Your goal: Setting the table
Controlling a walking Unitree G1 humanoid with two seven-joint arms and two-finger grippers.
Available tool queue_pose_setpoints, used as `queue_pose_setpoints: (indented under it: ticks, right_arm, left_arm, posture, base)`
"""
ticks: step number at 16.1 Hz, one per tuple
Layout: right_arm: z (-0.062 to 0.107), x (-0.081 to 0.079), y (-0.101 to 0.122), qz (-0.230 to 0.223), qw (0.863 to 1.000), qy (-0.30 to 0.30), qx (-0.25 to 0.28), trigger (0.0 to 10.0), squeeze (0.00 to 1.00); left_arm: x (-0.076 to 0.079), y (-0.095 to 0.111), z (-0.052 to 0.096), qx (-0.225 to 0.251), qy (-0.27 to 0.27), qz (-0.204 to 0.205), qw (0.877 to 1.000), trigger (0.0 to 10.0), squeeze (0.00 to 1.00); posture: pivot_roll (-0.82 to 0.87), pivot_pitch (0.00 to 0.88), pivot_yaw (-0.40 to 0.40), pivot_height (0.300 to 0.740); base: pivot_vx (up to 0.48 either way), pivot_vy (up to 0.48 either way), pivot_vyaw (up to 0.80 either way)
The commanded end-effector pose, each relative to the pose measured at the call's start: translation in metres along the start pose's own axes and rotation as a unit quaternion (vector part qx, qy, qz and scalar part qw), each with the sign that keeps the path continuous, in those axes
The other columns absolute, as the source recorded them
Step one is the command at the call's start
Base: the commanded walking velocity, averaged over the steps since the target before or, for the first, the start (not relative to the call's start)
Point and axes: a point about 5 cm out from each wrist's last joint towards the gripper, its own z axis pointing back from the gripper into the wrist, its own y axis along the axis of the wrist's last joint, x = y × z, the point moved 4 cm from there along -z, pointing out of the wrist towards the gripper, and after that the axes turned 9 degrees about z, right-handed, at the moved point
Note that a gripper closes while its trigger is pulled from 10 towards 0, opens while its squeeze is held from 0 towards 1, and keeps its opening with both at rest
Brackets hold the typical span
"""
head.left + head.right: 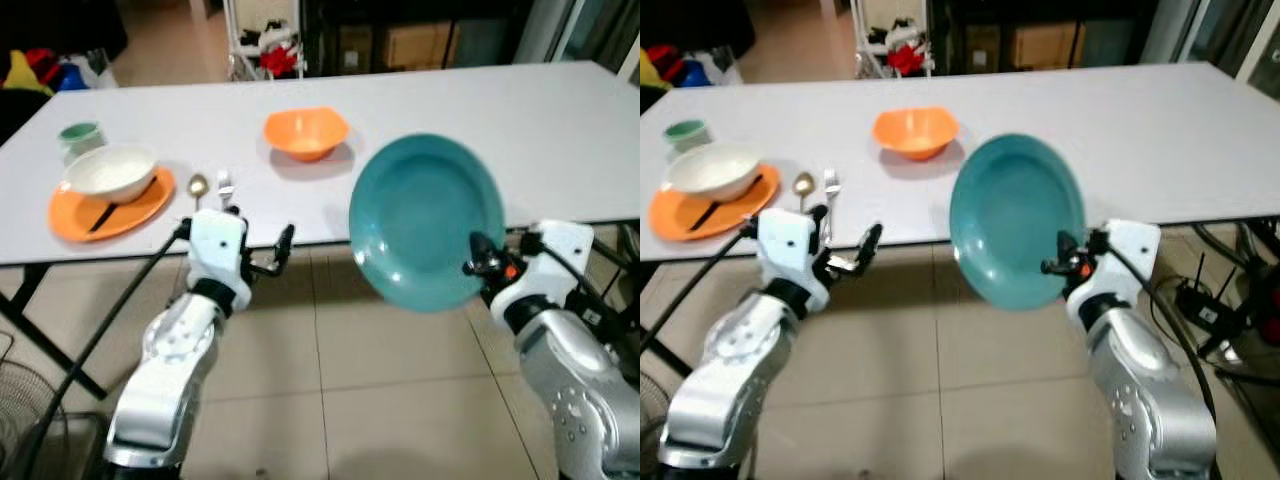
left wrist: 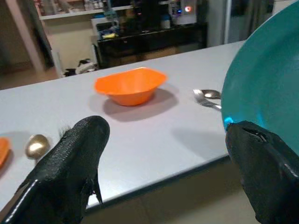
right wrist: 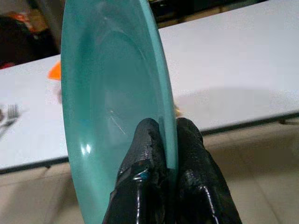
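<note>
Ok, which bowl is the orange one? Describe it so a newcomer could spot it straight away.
Start at the long white table and look to the middle of its near half. The orange bowl sits there by itself, directly on the tabletop. The other bowl, the white bowl further left, rests on an orange plate.

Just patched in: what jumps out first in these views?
The big teal plate, held nearly on edge by its rim in the right hand, before the table's near edge. Behind it an orange bowl sits mid-table. Far left, a white bowl rests on an orange plate.
</note>
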Motion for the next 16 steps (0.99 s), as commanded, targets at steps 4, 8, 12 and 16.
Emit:
queue_pose_setpoints:
  ticks: [4,8,12,16]
  right_arm:
    - [-0.004,-0.026,0.006,-0.116,0.99,0.082,-0.01,10.0,0.0]
    - [-0.004,-0.042,-0.005,-0.226,0.959,0.157,-0.068,10.0,0.0]
    - [0.003,-0.057,-0.027,-0.278,0.925,0.207,-0.158,10.0,0.0]
    - [0.0,-0.057,-0.044,-0.321,0.901,0.191,-0.221,10.0,0.0]
  left_arm:
    - [-0.01,0.003,0.004,0.003,0.015,-0.011,1.0,10.0,0.0]
    - [-0.01,0.002,0.004,0.002,0.01,-0.016,1.0,10.0,0.0]
    - [-0.014,-0.002,0.012,-0.011,0.002,-0.034,0.999,10.0,0.0]
    - [-0.021,-0.007,0.019,-0.028,-0.002,-0.06,0.998,10.0,0.0]
  posture:
    - [0.05,0.0,0.028,0.74]
    - [0.05,0.0,0.03,0.74]
    - [0.05,0.0,0.029,0.74]
    - [0.07,0.0,0.018,0.74]
  base:
    - [0.327,0.0,0.0]
    - [0.329,0.0,0.0]
    - [0.326,0.0,0.0]
    - [0.328,0.0,0.0]
